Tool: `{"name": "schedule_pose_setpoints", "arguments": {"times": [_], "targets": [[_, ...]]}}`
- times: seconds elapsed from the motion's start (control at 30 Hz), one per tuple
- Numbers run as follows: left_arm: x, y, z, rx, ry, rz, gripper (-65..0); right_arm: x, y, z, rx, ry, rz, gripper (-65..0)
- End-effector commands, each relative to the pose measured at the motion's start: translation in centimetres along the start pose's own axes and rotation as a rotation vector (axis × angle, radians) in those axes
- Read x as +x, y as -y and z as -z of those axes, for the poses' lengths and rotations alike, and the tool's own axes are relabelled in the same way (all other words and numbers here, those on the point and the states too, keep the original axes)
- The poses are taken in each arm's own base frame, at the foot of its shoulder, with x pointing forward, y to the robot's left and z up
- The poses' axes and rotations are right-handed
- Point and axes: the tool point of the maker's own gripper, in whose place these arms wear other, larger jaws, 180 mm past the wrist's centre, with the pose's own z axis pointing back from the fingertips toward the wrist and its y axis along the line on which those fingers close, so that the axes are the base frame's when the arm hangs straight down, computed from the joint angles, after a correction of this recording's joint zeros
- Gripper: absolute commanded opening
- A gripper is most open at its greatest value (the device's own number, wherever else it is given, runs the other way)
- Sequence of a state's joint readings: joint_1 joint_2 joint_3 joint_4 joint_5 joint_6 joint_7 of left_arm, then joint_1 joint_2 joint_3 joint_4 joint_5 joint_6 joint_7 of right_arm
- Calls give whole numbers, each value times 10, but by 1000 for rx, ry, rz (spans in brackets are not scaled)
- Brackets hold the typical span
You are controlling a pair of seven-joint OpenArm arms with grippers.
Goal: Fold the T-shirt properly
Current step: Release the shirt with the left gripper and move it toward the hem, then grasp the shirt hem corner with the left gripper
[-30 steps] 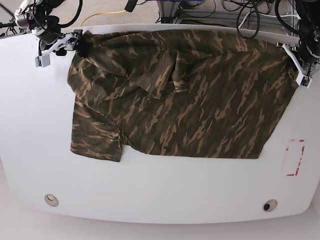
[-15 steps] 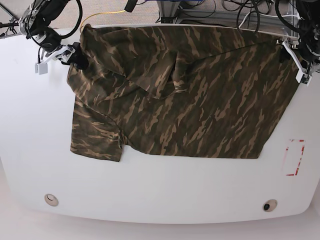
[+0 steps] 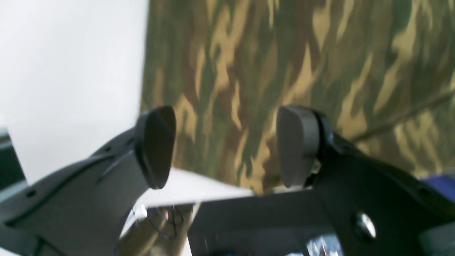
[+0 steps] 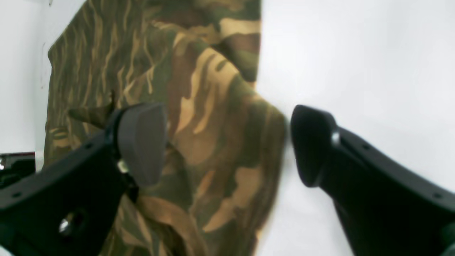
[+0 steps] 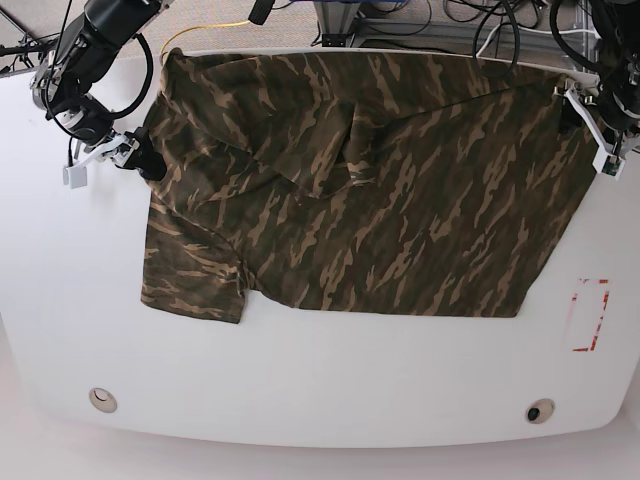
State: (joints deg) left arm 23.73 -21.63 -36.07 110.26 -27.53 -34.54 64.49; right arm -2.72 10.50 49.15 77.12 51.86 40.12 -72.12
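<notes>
Lying rumpled on white tabletop (image 5: 320,380): camouflage T-shirt (image 5: 380,190), soft, light, prone to wrinkling. Left gripper (image 3: 227,145) partly open and right gripper (image 4: 227,142) gaping wide, both empty, poised at opposite edges. Best grabbed by hem corners or sleeve seams.

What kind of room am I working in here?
Likely a robotics lab bench: a white table, tangled cables behind it, and a marked red rectangle beside the T-shirt.
</notes>
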Motion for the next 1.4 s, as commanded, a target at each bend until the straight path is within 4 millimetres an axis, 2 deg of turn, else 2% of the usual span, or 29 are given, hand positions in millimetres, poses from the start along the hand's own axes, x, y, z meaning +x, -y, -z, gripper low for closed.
{"name": "schedule_pose_setpoints", "arguments": {"times": [0.0, 0.13, 0.23, 0.3, 0.33, 0.43, 0.47, 0.67, 0.83, 0.9, 0.97, 1.07, 1.17, 1.37], "targets": [[8, -7, -6, 21, 26, 15, -229, -4, 0, 2, -7, -38, -15, -212], [17, -10, -6, 29, 48, 16, -229, -6, -2, 4, -2, -42, -11, -309], [24, -12, -6, 35, 67, 14, -226, -2, -2, 5, 0, -22, -12, -344], [30, -15, -6, 42, 84, 12, -225, 2, -4, 6, 3, -13, -25, -396], [34, -16, -6, 45, 93, 10, -224, 3, -4, 7, 3, -12, -32, -431], [50, -21, -8, 59, 135, 8, -224, 10, -2, 4, -8, -29, -73, -621], [56, -23, -8, 63, 150, 8, -224, 13, -2, 3, -11, -31, -86, -650], [80, -44, 4, 75, 204, -68, -222, 31, 2, -4, -28, -19, -126, -650], [85, -77, 27, 132, 157, -153, -221, 43, 6, -11, -46, -12, -151, -650], [91, -82, 41, 125, 148, -200, -221, 46, 9, -13, -54, -12, -158, -650], [105, -86, 52, 116, 169, -239, -219, 47, 9, -14, -55, -10, -161, -650], [119, -92, 68, 92, 186, -289, -147, 47, 8, -13, -54, -9, -162, -650], [134, -83, 91, 23, 219, -351, -57, 46, 8, -13, -52, -11, -158, -650], [156, -53, 124, -96, 236, -377, -61, 45, 8, -13, -53, -13, -157, -650]]}}
